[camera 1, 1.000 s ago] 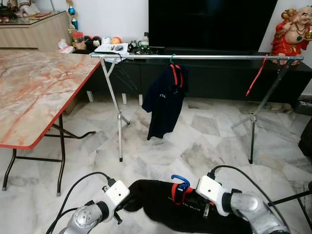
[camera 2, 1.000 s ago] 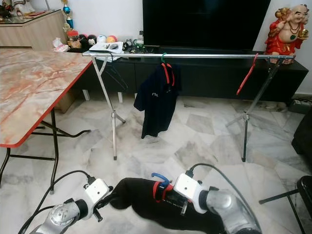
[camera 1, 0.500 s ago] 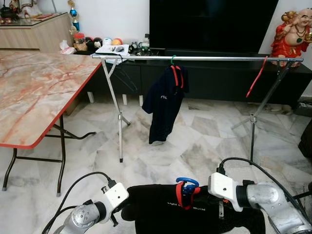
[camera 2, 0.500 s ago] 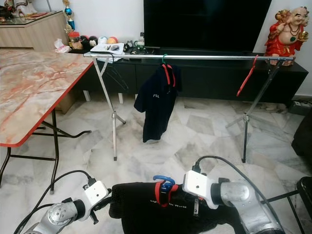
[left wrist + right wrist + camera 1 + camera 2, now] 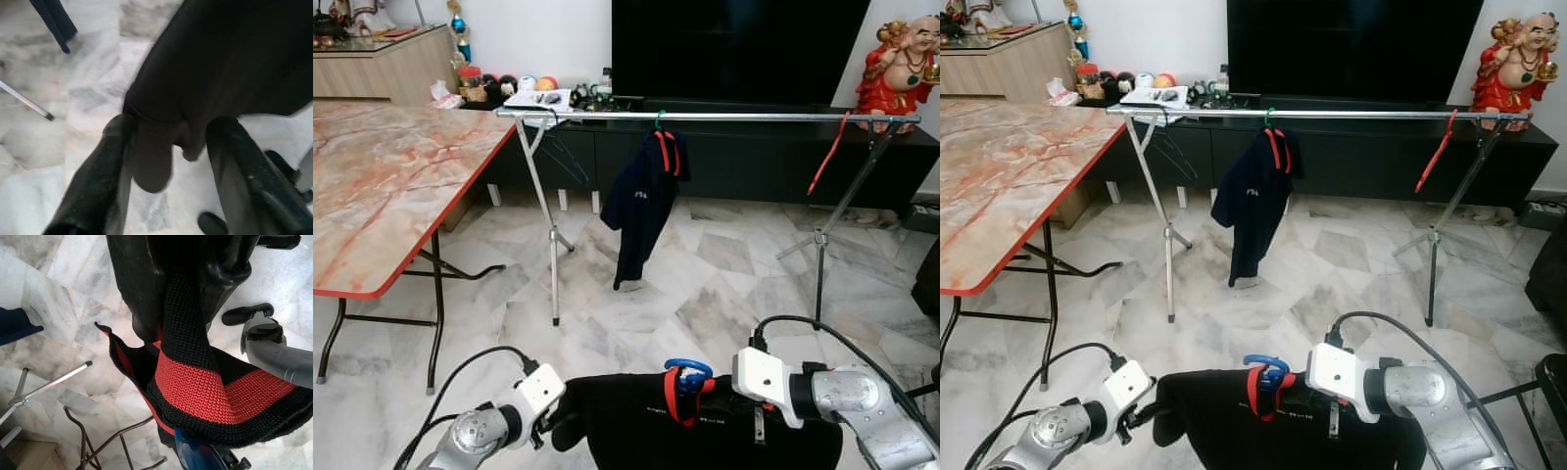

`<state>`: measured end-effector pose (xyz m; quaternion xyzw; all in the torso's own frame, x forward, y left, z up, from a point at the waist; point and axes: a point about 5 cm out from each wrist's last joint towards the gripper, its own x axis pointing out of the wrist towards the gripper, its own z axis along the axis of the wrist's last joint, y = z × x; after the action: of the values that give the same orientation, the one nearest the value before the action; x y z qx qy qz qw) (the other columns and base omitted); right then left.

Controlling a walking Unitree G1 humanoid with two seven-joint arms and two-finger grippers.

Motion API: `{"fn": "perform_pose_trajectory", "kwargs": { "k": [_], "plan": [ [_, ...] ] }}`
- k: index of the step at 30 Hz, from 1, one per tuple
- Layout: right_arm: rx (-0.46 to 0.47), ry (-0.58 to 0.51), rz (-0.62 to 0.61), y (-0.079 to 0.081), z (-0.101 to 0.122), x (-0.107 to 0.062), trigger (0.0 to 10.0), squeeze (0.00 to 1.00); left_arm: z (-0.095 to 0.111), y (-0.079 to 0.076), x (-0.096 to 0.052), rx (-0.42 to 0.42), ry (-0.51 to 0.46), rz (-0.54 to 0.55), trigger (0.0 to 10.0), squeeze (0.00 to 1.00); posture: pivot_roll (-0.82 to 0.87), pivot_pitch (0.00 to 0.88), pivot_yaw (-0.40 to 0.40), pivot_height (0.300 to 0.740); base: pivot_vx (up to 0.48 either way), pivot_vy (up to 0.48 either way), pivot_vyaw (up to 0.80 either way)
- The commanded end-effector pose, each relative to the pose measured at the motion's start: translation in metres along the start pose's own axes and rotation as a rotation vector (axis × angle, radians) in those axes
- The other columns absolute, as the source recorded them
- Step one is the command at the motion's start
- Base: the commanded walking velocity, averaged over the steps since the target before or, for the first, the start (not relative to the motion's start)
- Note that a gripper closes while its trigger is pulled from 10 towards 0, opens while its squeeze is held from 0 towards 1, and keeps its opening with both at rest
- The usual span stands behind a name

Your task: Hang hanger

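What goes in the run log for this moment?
stage: carrying | left gripper: open, near sleeve of black polo shirt | right gripper: shut on collar by blue plastic hanger | silver clothes rail: ahead, not reached

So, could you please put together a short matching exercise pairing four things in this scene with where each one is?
Things:
1. navy polo shirt
2. black polo shirt with a red-striped collar
3. loose red plastic hanger
4. red laughing Buddha statue

Places:
A. on the black TV cabinet, far right
B. held by the right claw
C. hanging mid-way along the silver clothes rail
D. hanging near the rail's right end, without clothing

Pairs: 1-C, 2-B, 3-D, 4-A
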<state>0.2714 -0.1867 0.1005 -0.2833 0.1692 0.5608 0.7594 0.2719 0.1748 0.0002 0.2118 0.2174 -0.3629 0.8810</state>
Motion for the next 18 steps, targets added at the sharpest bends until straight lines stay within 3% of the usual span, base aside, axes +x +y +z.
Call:
{"fn": "perform_pose_trajectory", "kwargs": {
  "k": [1,12,13,18],
  "plan": [
    [-0.022,-0.052,-0.017,-0.002,0.012,-0.005,10.0,0.00,-0.003,0.001,-0.001,0.008,0.042,-0.040,10.0,1.00,0.08,0.030,0.000,0.740,0.000,0.000,0.00],
    [-0.036,-0.085,0.001,0.004,0.022,-0.007,10.0,0.00,-0.005,0.004,0.001,-0.014,0.068,0.010,10.0,1.00,0.07,0.032,0.001,0.740,0.000,0.000,0.00],
    [-0.037,-0.081,0.003,0.005,0.023,-0.008,10.0,0.00,-0.004,0.004,0.001,-0.017,0.069,0.020,10.0,0.00,0.07,0.032,0.001,0.740,0.000,0.000,0.00],
    [-0.038,-0.078,-0.001,0.005,0.024,-0.011,10.0,0.00,-0.005,0.004,0.002,-0.025,0.077,0.015,10.0,0.00,0.07,0.036,0.000,0.740,0.000,0.000,0.00]
  ]
}}
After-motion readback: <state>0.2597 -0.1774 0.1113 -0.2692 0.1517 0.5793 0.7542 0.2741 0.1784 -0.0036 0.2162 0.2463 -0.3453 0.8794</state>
